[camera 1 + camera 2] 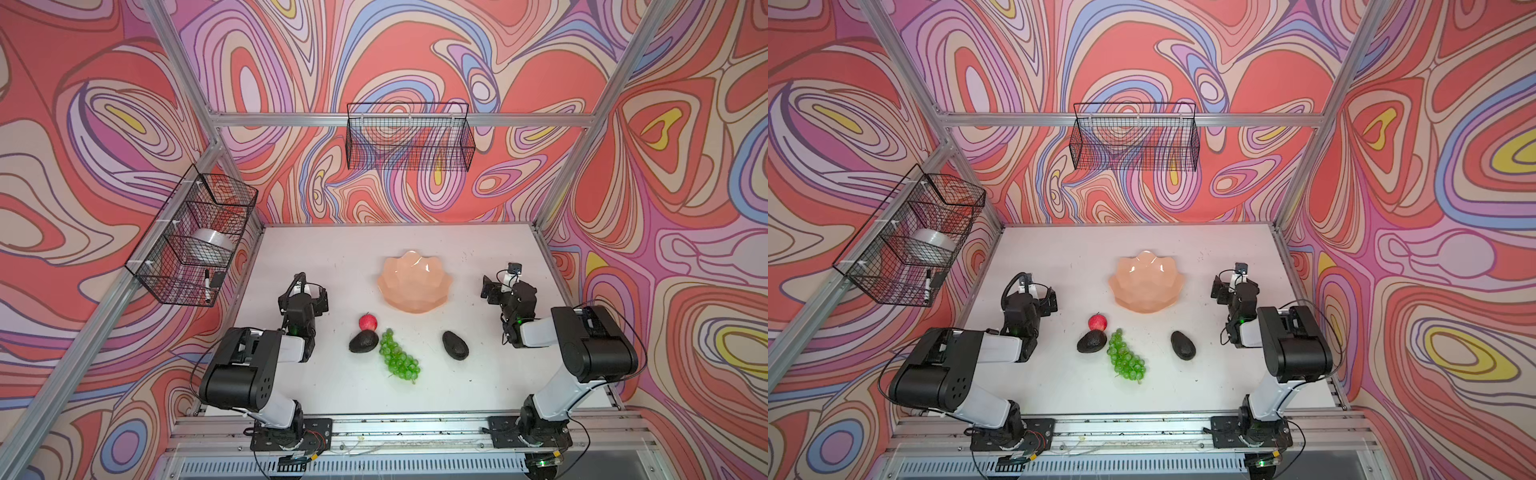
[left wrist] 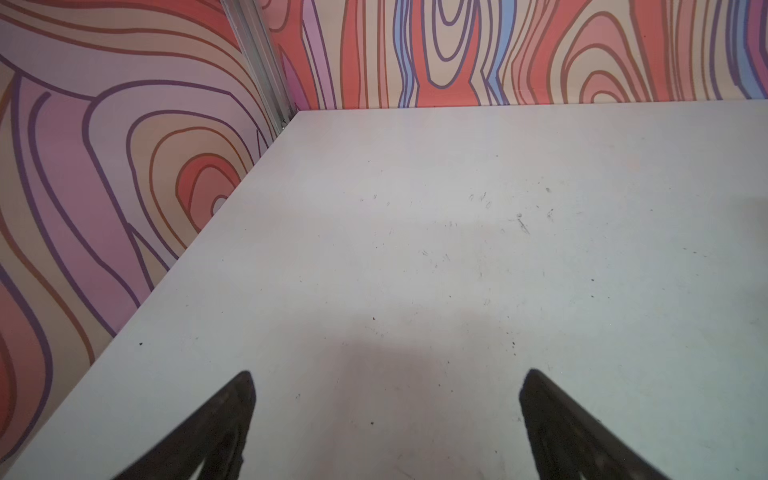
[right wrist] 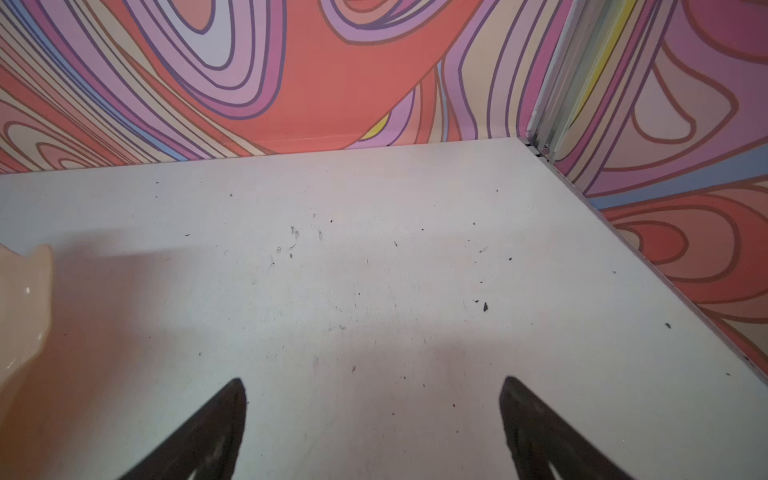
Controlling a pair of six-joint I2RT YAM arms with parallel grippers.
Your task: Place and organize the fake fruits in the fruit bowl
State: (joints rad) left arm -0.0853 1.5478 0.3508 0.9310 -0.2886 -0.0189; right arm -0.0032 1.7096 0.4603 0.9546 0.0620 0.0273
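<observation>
The peach fruit bowl (image 1: 414, 286) (image 1: 1146, 284) stands empty at mid-table; its rim (image 3: 25, 291) shows at the edge of the right wrist view. In front of it on the white table lie the fake fruits: a red apple (image 1: 368, 322) (image 1: 1097, 322), a dark avocado (image 1: 363, 342) (image 1: 1091, 343) touching it, a green grape bunch (image 1: 398, 357) (image 1: 1125, 359), and a second avocado (image 1: 455, 345) (image 1: 1182, 345) apart to the right. My left gripper (image 1: 320, 297) (image 2: 386, 374) hovers open left of the apple. My right gripper (image 1: 492, 291) (image 3: 374, 380) is open right of the bowl. Both are empty.
A black wire basket (image 1: 409, 137) hangs on the back wall. Another wire basket (image 1: 195, 237) on the left wall holds a tape roll (image 1: 210, 245) and a marker (image 1: 206, 284). Patterned walls and aluminium posts close in the table on three sides.
</observation>
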